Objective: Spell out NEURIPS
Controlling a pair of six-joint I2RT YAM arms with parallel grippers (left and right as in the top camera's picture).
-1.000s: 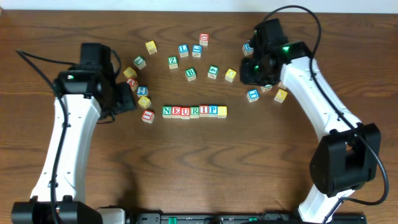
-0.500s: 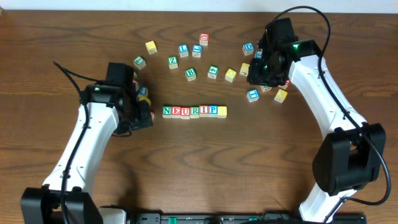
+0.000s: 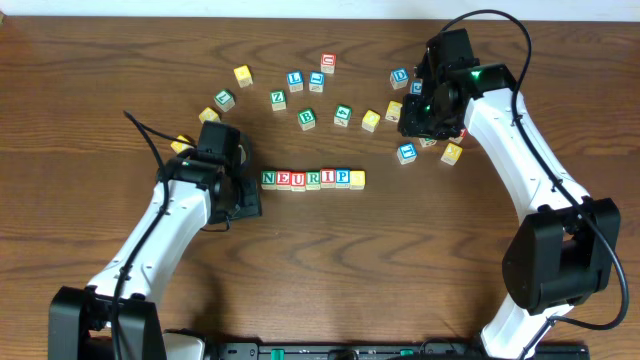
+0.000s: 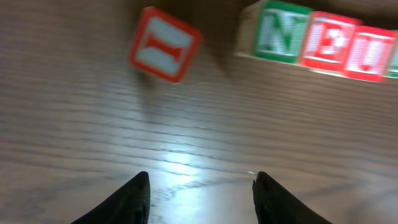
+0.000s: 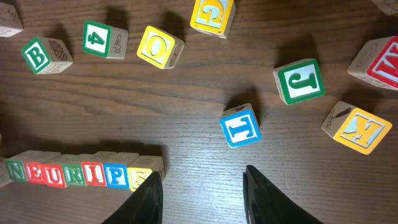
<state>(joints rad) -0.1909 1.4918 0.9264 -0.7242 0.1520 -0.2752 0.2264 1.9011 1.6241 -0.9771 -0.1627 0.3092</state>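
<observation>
Seven cubes stand in a row (image 3: 312,178) reading N, E, U, R, I, P, S at the table's middle. In the right wrist view I see green N (image 5: 15,171), red E (image 5: 35,173), red U (image 5: 56,175), green R (image 5: 74,174), red I (image 5: 94,174), blue P (image 5: 115,175) and yellow S (image 5: 140,179). My left gripper (image 3: 243,197) is open and empty just left of the N (image 4: 275,34); it also shows in the left wrist view (image 4: 200,180). My right gripper (image 3: 415,120) is open and empty over the loose cubes at the back right; it also shows in its wrist view (image 5: 202,180).
A loose red cube (image 4: 165,45) lies just left of the N. Several loose cubes lie behind the row, among them a green B (image 3: 306,118), a yellow cube (image 3: 371,120) and a blue one (image 3: 406,152). Blue T (image 5: 240,126) and green J (image 5: 300,81) lie ahead of my right gripper.
My left arm has swung right and toward the front, from the loose cubes at the left to the row's left end. My right arm shifted slightly back-right, then held still.
</observation>
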